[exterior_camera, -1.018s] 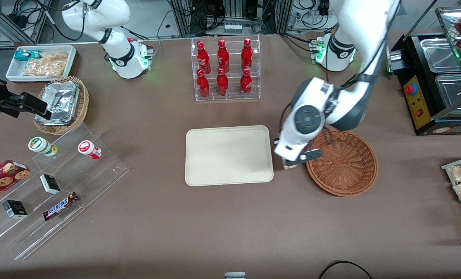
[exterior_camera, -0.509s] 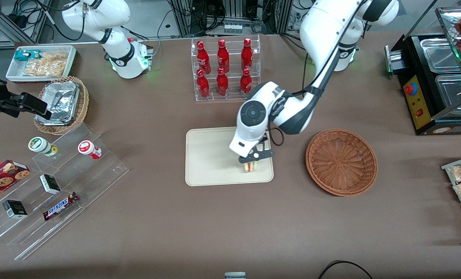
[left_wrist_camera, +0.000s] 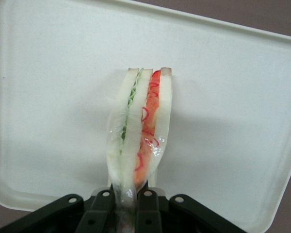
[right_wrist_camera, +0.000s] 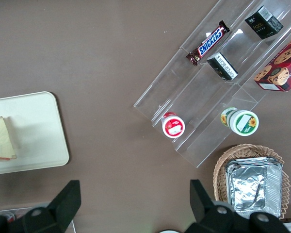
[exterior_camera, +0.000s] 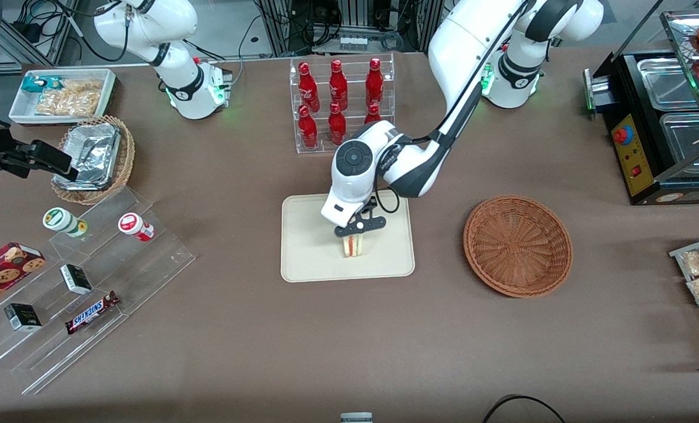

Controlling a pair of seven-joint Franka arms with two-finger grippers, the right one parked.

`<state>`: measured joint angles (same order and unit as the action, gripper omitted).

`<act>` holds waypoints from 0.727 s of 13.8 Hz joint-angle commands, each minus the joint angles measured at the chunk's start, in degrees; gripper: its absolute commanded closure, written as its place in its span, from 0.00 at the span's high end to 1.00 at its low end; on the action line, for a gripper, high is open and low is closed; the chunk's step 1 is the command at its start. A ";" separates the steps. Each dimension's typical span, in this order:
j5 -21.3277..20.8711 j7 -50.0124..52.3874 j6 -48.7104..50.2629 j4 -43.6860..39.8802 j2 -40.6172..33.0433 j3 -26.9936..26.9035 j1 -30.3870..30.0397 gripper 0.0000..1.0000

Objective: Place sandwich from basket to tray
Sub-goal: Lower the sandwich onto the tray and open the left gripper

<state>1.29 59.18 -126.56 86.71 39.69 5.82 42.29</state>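
Over the tray (exterior_camera: 308, 235), the left arm's gripper (exterior_camera: 358, 229) hangs with its fingers (left_wrist_camera: 105, 206) pinched on the sandwich (exterior_camera: 354, 245) — the wedge stands on edge, bread slices upright, green filling on one side and red-orange on the other. Its lower end sits at or just above the tray surface; contact cannot be told. Toward the working arm's end of the table lies the basket (exterior_camera: 518, 245), well apart from the tray — nothing in it. Farther from the front camera than the tray stands a clear rack of red bottles (exterior_camera: 337, 106).

The tool (exterior_camera: 357, 230) has carried the sandwich (exterior_camera: 354, 245) from beside the basket (exterior_camera: 518, 245) over the tray (exterior_camera: 308, 235)
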 commanded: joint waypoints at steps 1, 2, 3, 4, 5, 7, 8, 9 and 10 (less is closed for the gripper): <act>0.12 1.02 0.17 -3.47 2.49 -1.07 0.95 0.09; 0.03 1.29 0.17 -3.83 2.93 -1.16 1.12 0.09; 0.03 1.64 0.17 -3.83 2.93 -1.16 1.21 0.14; -0.84 1.81 0.17 -3.74 2.93 -1.16 1.21 0.32; -1.19 2.16 0.17 -3.74 2.93 -1.16 1.21 0.58; -1.37 2.26 0.17 -3.83 2.67 -1.16 1.13 1.00; -1.37 2.17 0.26 -3.83 2.24 -1.16 1.04 1.00; -1.20 2.34 0.43 -3.92 1.53 -1.16 0.86 1.00; -1.11 2.43 0.78 -3.83 0.22 -1.16 0.78 1.00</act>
<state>1.05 59.80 -126.55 83.58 41.68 5.44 42.37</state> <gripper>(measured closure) 0.304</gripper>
